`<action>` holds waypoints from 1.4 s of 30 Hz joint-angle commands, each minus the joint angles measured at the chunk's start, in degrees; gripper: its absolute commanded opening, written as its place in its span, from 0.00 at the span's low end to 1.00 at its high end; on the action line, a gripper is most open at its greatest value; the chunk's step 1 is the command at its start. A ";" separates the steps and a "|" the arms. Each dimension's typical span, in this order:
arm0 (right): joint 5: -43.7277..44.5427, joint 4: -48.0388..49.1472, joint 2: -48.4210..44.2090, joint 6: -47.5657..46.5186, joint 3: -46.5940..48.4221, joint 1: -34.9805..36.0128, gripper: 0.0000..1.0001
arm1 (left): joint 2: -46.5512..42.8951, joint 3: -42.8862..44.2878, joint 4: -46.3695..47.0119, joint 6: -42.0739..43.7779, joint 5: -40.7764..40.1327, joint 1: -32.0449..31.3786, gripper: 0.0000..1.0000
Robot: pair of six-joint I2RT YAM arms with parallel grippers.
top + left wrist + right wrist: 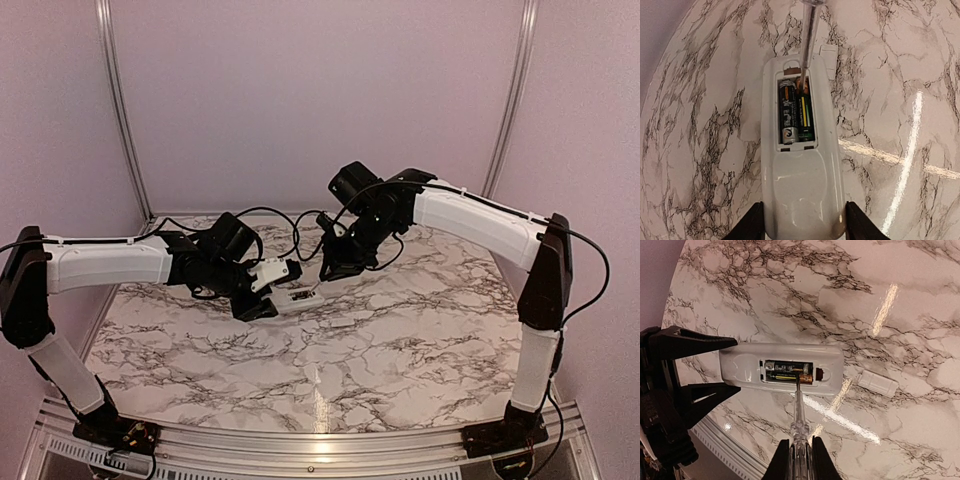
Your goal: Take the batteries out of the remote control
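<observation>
My left claw [804,222] is clamped across the near end of the remote control [802,170], one finger [751,225] pressed against each long side. The remote control points away from me over the marble table [420,350], just above it or on it; I cannot tell which. Its open recess is turned up. Both batteries [789,112] lie side by side in that recess, a dark one on the left and a green one with a yellow stripe on the right.

My right claw [801,460] is closed on the clear handle of a screwdriver [798,407]. The thin metal shaft slants down into the recess from the far side. Its tip sits at the far end of the batteries, close by the copper contact there.

A small white cover [878,382] lies flat on the table just beyond the remote control's far end, apart from both claws.
</observation>
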 commanded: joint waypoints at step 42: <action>6.67 18.46 -15.45 9.76 -13.87 0.42 0.00 | -7.12 -8.62 13.36 -13.58 5.77 -0.14 0.09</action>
